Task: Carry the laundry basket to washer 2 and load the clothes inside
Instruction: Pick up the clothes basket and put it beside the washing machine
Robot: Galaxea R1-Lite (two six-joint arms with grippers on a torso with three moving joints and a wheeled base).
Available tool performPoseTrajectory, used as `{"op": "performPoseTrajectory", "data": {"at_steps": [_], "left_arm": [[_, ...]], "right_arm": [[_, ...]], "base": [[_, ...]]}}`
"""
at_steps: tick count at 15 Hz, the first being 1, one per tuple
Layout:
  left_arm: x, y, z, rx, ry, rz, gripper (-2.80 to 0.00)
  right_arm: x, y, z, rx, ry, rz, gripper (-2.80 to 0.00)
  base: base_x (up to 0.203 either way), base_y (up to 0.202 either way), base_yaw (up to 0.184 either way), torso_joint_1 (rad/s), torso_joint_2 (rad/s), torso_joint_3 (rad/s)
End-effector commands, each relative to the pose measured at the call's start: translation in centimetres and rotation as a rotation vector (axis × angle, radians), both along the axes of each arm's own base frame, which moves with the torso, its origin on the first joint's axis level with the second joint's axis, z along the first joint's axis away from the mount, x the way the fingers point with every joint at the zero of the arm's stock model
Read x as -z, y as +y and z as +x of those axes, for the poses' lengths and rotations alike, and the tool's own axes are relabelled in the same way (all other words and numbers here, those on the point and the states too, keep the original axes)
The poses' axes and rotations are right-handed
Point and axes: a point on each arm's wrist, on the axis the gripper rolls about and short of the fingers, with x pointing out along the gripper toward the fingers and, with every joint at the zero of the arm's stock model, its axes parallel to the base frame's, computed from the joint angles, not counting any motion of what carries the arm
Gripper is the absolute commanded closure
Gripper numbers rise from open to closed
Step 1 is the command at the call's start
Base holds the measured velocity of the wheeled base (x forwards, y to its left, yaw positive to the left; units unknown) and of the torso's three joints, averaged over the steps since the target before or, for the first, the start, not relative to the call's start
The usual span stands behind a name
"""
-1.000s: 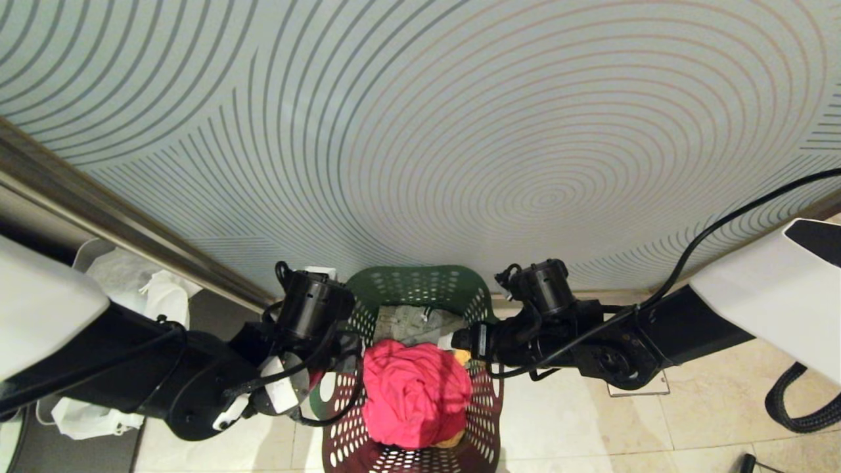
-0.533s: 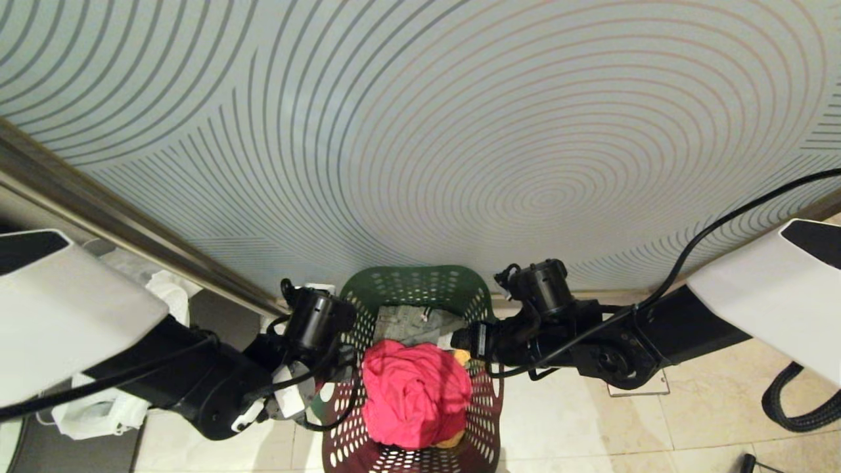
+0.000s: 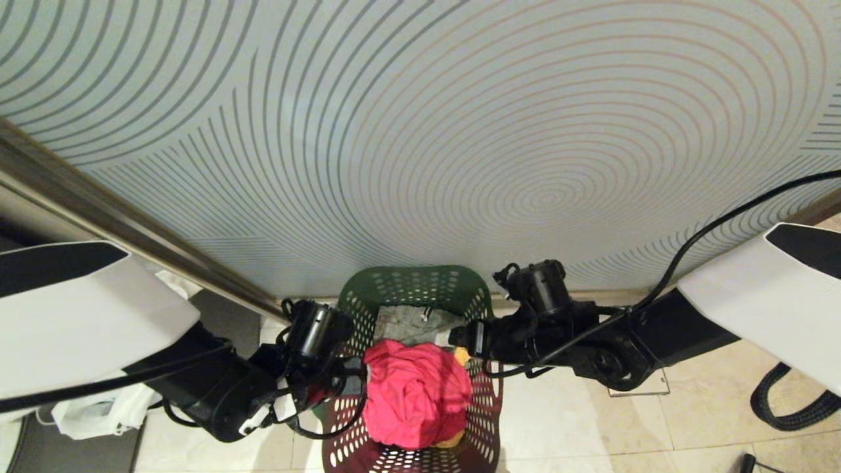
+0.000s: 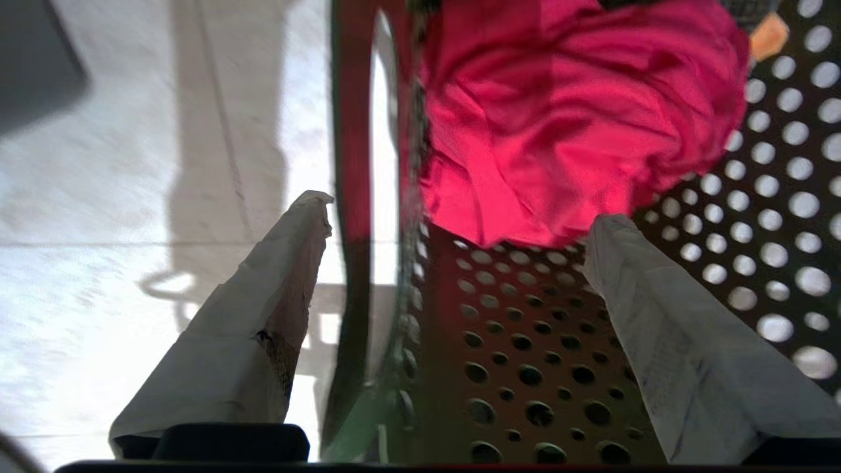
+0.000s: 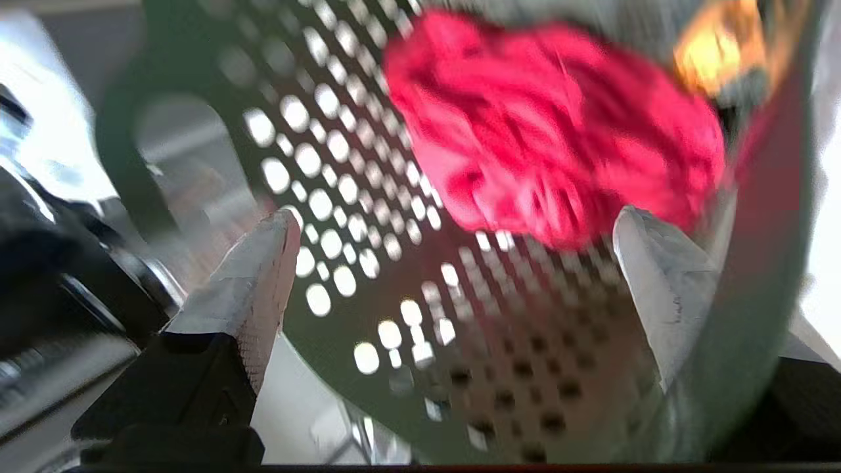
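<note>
The dark green laundry basket (image 3: 420,282) stands on the floor below me, against the wall. The clothes lie in it: a pink-red garment (image 3: 414,394) on top, a grey-green denim piece (image 3: 410,323) behind it and a bit of yellow cloth (image 3: 462,357). My left gripper (image 3: 328,384) is at the basket's left rim. In the left wrist view it (image 4: 460,210) is open, astride the rim (image 4: 355,197), one finger outside and one inside. My right gripper (image 3: 453,340) is at the right rim, open (image 5: 456,217), one finger just inside the rim (image 5: 755,263). Washer 2 is out of view.
A wall (image 3: 420,131) patterned with curved lines rises right behind the basket. A metal rail (image 3: 131,230) runs along its left part. A grey bin with a white bag (image 3: 98,407) stands to the left under my left arm. Beige tiled floor (image 3: 591,420) lies to the right, with a black hose (image 3: 788,407).
My left arm has swung in and down, bringing its gripper closer onto the basket's left rim. The right arm and the basket have stayed put.
</note>
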Motion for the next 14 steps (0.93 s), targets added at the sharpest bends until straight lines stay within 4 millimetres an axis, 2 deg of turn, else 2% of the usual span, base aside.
{"op": "performPoseTrajectory", "data": {"at_steps": [1,7,11,14], "left_arm": [[0.4,-0.1,0.1,-0.005,0.022,-0.032,-2.8],[1.1,-0.6,0.1,0.018,0.1,-0.161,-2.8],[0.5,-1.0,0.4,0.023,0.105,-0.231,-2.8],[-0.3,-1.4,1.0,0.027,0.076,-0.253,-2.8]], "right_arm": [[0.7,0.3,0.4,0.0,-0.019,0.016,-2.8],[2.2,0.7,0.9,0.0,-0.021,0.02,-2.8],[3.2,0.9,1.1,0.007,-0.01,0.004,-2.8],[3.2,0.9,1.2,0.006,-0.013,0.005,-2.8]], "base": [[0.0,0.0,0.0,0.0,0.0,0.0],[0.0,0.0,0.0,0.0,0.0,0.0],[0.0,0.0,0.0,0.0,0.0,0.0],[0.0,0.0,0.0,0.0,0.0,0.0]]}}
